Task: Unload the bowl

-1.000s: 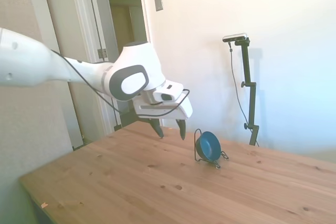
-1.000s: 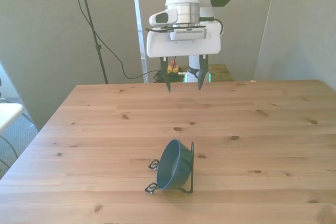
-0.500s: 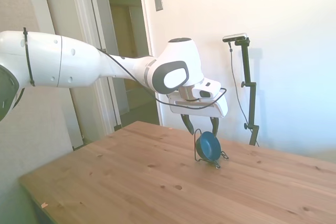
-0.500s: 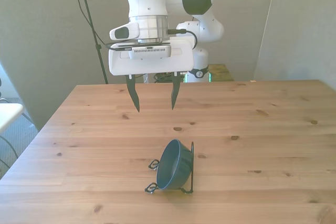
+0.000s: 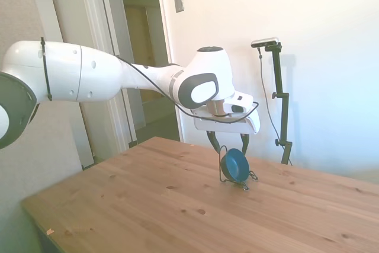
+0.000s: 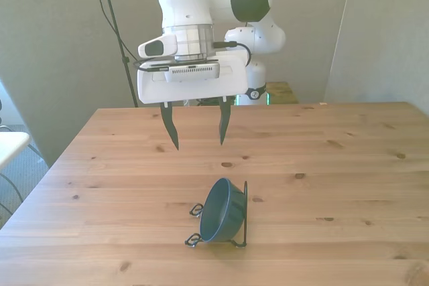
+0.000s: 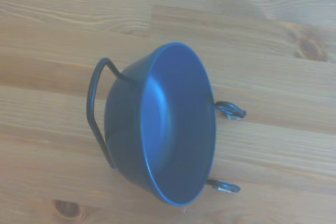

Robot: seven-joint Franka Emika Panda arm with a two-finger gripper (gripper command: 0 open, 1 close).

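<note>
Worktop (image 6: 335,165) cut off by the lower and side edges in the front view. Bowl (image 6: 221,211) seen there from the side, teal inside partly in sight. Rack (image 6: 244,213) partly hidden behind bowl; in the wrist view its far base covered too. Arm's base cropped at the side view's left edge.

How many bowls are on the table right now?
1. The bowl stands on edge in the black wire rack near the table's front edge, facing the front view's left. None appears hidden.
</note>
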